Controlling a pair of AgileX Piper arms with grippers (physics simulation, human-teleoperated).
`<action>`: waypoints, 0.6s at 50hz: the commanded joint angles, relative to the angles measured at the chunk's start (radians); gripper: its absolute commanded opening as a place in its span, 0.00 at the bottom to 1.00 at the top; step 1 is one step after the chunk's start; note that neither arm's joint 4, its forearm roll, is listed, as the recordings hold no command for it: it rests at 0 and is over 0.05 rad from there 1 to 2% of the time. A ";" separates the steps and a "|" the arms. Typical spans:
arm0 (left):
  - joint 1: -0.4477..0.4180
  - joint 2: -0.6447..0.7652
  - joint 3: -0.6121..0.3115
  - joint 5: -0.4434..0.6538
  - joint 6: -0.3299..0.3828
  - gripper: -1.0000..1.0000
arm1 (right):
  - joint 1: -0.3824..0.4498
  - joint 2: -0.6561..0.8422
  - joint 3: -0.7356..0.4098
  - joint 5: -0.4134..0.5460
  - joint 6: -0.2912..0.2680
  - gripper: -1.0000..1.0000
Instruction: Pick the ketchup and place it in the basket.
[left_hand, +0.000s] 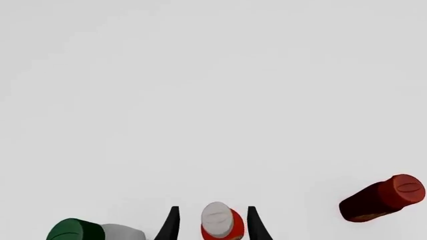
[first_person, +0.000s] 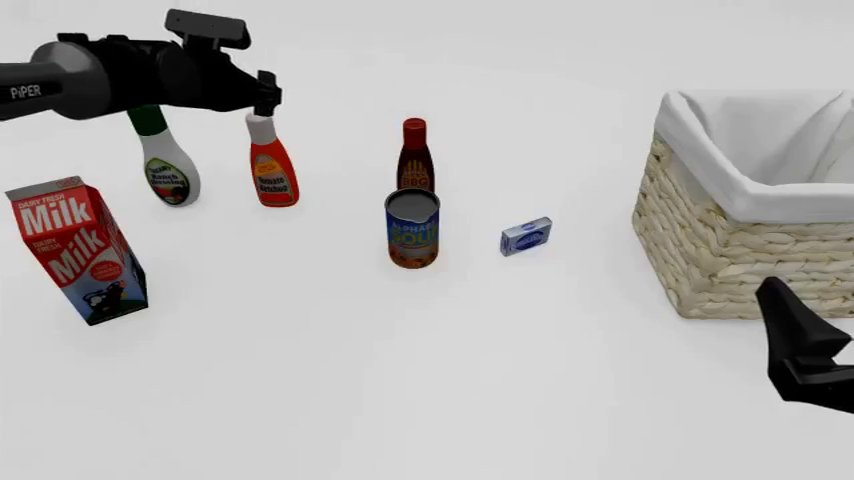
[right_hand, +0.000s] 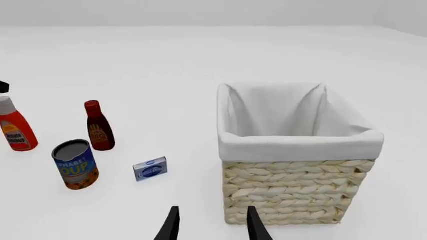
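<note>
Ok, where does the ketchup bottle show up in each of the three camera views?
Front view: the ketchup stands upper left, under the left gripper.
Left wrist view: its pale cap sits between the open fingers.
Right wrist view: at the far left edge.
Shared landmark: the dark red-capped bottle, which stands apart beside it in all three views.

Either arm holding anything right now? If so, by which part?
Nothing is held yet. The left gripper has its jaws open on either side of the ketchup cap, not closed. The right gripper is open and empty.
</note>
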 joint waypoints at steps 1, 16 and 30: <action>0.001 0.019 0.006 -0.014 -0.007 1.00 | 0.002 0.021 0.000 -0.016 0.002 1.00; 0.000 0.033 0.008 -0.025 -0.017 1.00 | 0.002 0.032 0.000 -0.023 0.000 1.00; 0.004 0.047 0.002 -0.026 -0.016 1.00 | 0.002 0.030 0.000 -0.022 0.002 1.00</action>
